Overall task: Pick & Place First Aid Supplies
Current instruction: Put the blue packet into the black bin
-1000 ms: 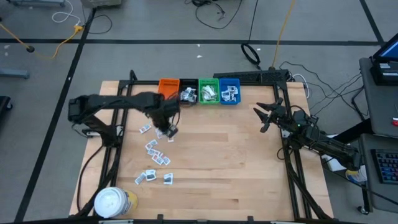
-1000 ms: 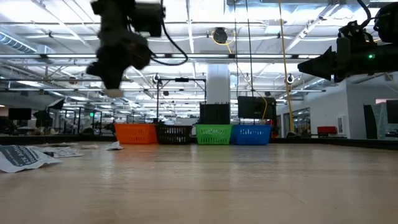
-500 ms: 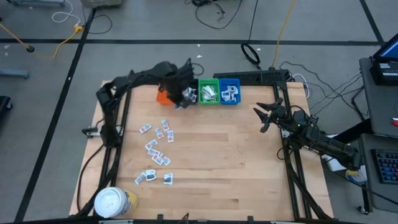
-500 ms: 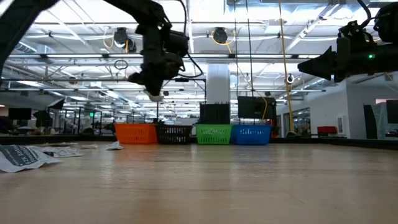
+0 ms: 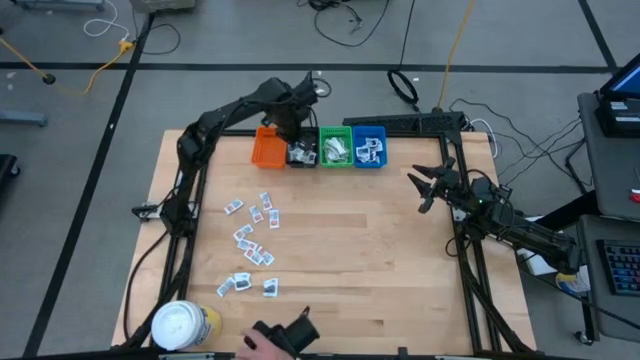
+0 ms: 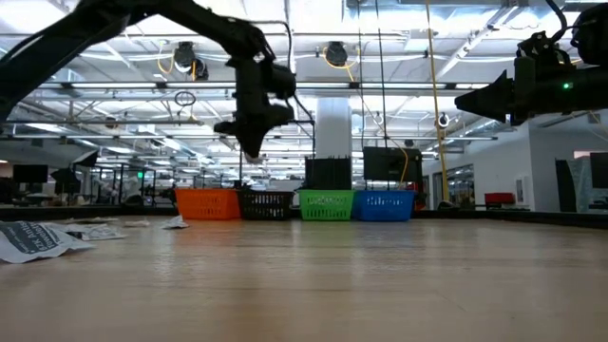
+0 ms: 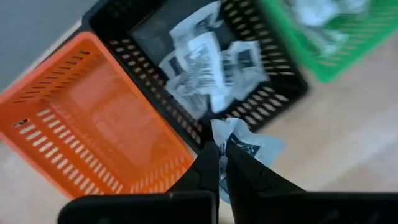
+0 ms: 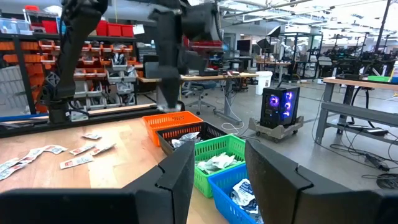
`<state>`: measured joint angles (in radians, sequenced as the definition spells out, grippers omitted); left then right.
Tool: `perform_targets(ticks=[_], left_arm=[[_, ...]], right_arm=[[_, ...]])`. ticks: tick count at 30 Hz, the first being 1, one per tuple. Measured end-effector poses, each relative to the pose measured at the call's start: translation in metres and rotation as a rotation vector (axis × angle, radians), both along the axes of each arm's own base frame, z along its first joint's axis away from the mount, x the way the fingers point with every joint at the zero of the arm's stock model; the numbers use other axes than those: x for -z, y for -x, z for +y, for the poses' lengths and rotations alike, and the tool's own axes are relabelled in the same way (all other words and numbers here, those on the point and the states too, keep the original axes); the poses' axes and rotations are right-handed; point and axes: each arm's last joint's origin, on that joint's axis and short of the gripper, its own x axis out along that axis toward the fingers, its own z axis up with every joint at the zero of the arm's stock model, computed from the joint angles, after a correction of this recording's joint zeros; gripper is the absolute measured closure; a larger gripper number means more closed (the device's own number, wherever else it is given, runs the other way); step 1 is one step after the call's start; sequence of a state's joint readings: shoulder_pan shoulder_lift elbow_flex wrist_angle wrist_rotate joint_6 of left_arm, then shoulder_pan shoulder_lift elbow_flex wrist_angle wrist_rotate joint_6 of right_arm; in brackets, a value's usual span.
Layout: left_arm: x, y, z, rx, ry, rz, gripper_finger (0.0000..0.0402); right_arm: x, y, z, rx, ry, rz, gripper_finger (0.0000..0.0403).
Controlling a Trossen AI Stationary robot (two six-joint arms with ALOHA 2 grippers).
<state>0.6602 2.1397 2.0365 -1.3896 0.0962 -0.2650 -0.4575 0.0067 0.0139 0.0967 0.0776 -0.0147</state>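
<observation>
My left gripper [image 5: 293, 135] hangs high over the row of bins at the table's far edge, shut on a white packet with dark print [image 7: 252, 146]. It stands over the black bin's [image 7: 186, 56] near rim, beside the orange bin [image 7: 93, 118]. The black bin holds several white packets. More first aid supplies [image 5: 250, 240] lie flat and scattered on the wood at the left. My right gripper [image 5: 425, 187] waits open at the table's right side, held level. My left gripper pinches the white packet between its two fingertips [image 7: 206, 158], at one crumpled edge [image 7: 225, 132] of it. The fingers come from above, pointing down. The packet sticks out below and to one side of the fingers, lifted clear above the bins.
A green bin [image 5: 335, 147] and a blue bin [image 5: 369, 147], both with packets inside, follow the black one to the right. A yellow tub with a white lid [image 5: 183, 325] stands at the near left corner. A person's hand [image 5: 280, 338] reaches over the near edge.
My left gripper has swung from above the scattered packets toward the table's far edge, staying shut on the packet, and now hangs over the black bin. A person's hand has come in at the near edge.
</observation>
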Motion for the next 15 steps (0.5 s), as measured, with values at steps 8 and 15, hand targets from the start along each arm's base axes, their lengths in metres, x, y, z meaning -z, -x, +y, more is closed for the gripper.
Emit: perform_targets(ticks=[8, 15], left_arm=[[0.043, -0.015, 0.019, 0.001, -0.021, 0.030, 0.0393], [0.052, -0.018, 0.022, -0.017, -0.026, 0.041, 0.0372]], right_arm=[[0.000, 0.000, 0.000, 0.000, 0.000, 0.000, 0.0264], [0.000, 0.000, 0.000, 0.000, 0.000, 0.001, 0.0264]])
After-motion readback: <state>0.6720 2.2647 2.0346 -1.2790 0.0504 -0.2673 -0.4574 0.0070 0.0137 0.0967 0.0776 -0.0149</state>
